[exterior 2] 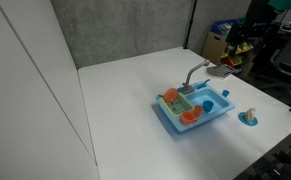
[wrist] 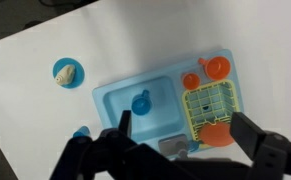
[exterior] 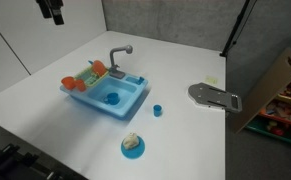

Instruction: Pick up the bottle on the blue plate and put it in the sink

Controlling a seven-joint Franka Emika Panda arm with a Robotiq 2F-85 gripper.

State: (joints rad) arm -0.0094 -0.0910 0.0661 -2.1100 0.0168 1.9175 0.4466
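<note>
The cream-beige bottle (exterior: 132,140) lies on the small blue plate (exterior: 124,149) on the white table, in front of the light-blue toy sink (exterior: 135,97). Both exterior views show them, with the bottle (exterior 2: 249,115) on the plate (exterior 2: 251,122) beside the sink (exterior 2: 221,111). In the wrist view the bottle (wrist: 68,72) and plate (wrist: 58,67) are at the upper left, and the sink (wrist: 165,95) is in the middle. My gripper (wrist: 185,128) is open and empty, high above the sink's faucet side and far from the bottle. Its fingers also show in an exterior view (exterior: 51,10).
A blue cup (wrist: 141,103) sits in the sink basin. The rack (wrist: 210,108) holds orange dishes (wrist: 217,67). A tiny blue cup (exterior: 157,110) stands on the table beside the sink. A grey flat object (exterior: 215,96) and a cardboard box (exterior: 275,85) are at the table's far side.
</note>
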